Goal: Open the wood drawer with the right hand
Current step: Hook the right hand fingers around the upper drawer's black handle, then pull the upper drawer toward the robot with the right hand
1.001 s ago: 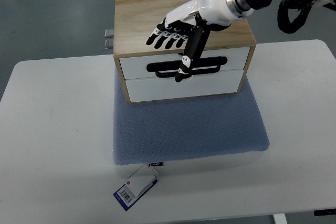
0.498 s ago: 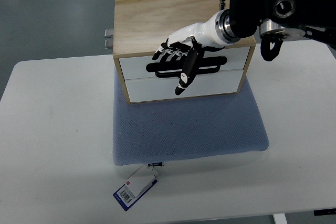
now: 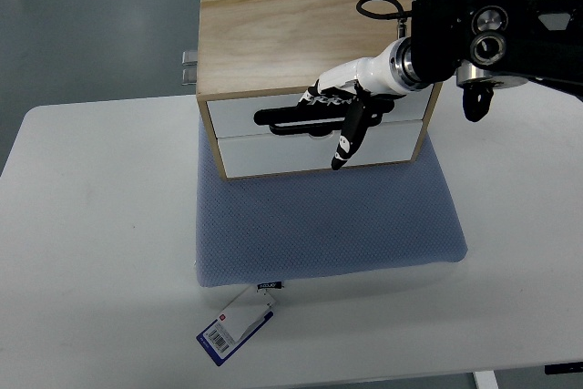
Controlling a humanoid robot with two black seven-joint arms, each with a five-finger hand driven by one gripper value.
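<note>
White desk (image 3: 109, 252) carries a blue mat (image 3: 328, 225) at its far middle, bearing the wood drawer (image 3: 314, 70) box (still shut). The right hand (image 3: 344, 111) hooks curled fingers (image 3: 321, 102) at the upper handle slot (image 3: 301, 118); next, probably a straight pull toward the near edge.

The wood drawer box (image 3: 305, 29) at upper centre is pale tan with a faint grain; its two drawer fronts (image 3: 314, 134) are white, the upper one bearing a black handle (image 3: 287, 118). The right hand (image 3: 346, 111) is white with black joints and black fingers (image 3: 344, 141); its arm is black with silver rings. The mat (image 3: 328, 225) is blue-grey with a fine dotted weave. The worktop (image 3: 91, 252) is plain white. A blue-and-white tag (image 3: 235, 327) shows a red mark.
</note>
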